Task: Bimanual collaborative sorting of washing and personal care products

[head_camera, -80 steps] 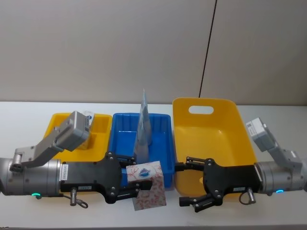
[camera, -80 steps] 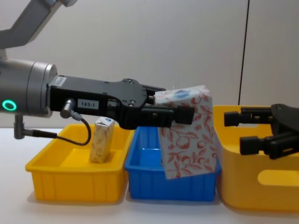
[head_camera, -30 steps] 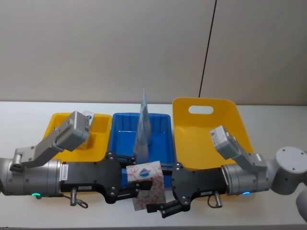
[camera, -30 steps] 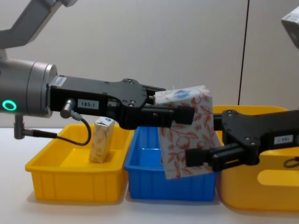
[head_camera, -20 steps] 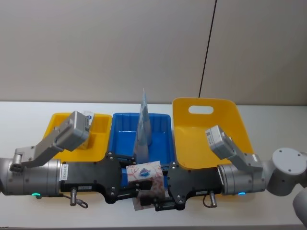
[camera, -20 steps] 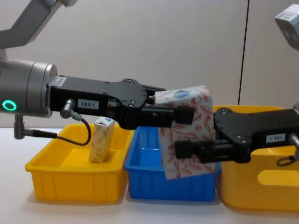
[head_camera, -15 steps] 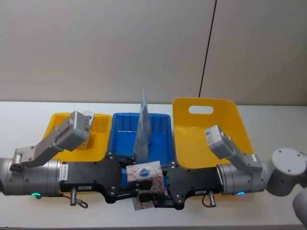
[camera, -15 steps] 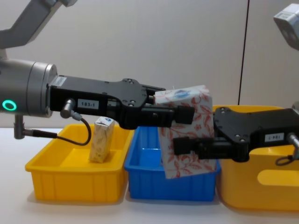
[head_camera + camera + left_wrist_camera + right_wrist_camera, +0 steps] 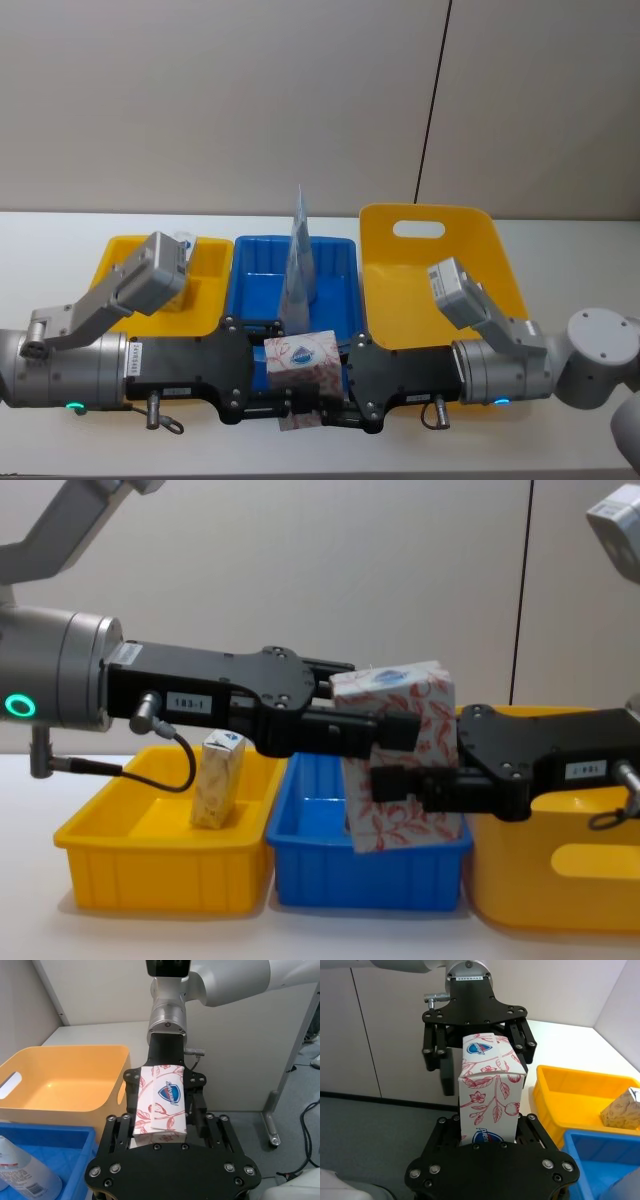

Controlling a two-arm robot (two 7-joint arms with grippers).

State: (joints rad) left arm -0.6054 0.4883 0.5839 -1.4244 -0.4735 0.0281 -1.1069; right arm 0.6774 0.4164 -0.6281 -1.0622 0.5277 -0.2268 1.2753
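Bins first. Tub under and beyond the wrist of the right claw. Blue bin below and just beyond the meeting point of the two claws. Tray beneath the arm of the left claw, toward its outer side.

Releasing box with left claw, opening on the upper part. Gripping same box with right claw from the opposite side, lower down, closed narrow. Held in the air between the two, slightly tilted, near blue bin's front rim. Judged as mid-handover, left to right.

Pouch upright in blue bin, just beyond the claw tips. Carton upright in tray, under left claw's arm.

Risks:
- Creasing the thin card, from squeezing on both sides while pulling apart.
- Dropping onto bin rim or table, from releasing left ahead of a firm right grip.
- Swinging or twisting in right claw after release, from the low grip.
- Toppling pouch, from carrying forward instead of sideways toward tub.
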